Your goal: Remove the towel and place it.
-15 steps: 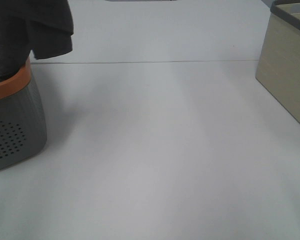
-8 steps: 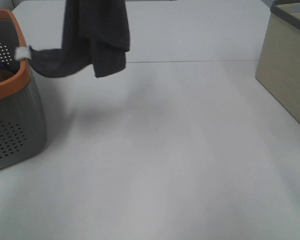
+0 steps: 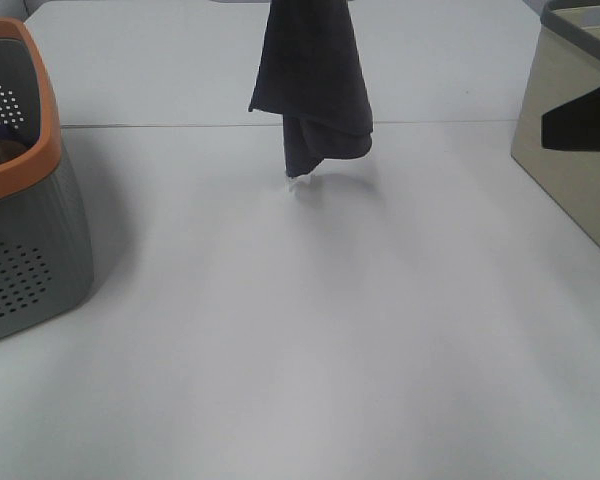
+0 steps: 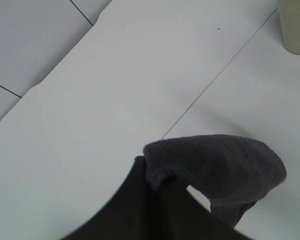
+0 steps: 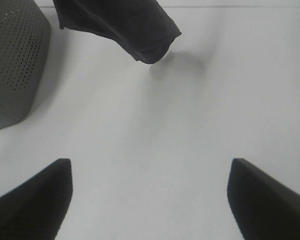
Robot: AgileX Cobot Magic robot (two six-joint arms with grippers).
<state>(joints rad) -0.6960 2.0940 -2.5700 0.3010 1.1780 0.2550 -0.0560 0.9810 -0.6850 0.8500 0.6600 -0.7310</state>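
Observation:
The towel (image 3: 315, 90) is a dark charcoal cloth hanging bunched from above the frame's top over the far middle of the table, its small white tag (image 3: 297, 182) at the low tip just over the surface. My left gripper is above the exterior view; in the left wrist view its dark fingers (image 4: 140, 215) are shut on the towel (image 4: 220, 165). My right gripper (image 5: 150, 200) is open and empty, well above the table, with the towel (image 5: 120, 22) ahead of it. It shows as a dark shape (image 3: 580, 120) at the right.
A grey perforated basket with an orange rim (image 3: 42, 100) stands at the left edge; it also shows in the right wrist view (image 5: 15, 60). A beige box (image 3: 570, 190) stands at the right. A seam (image 3: 430, 122) crosses the white table.
The towel has been carried to the right, from over the basket to the table's far middle, and now hangs straight. The right gripper has come into view at the right.

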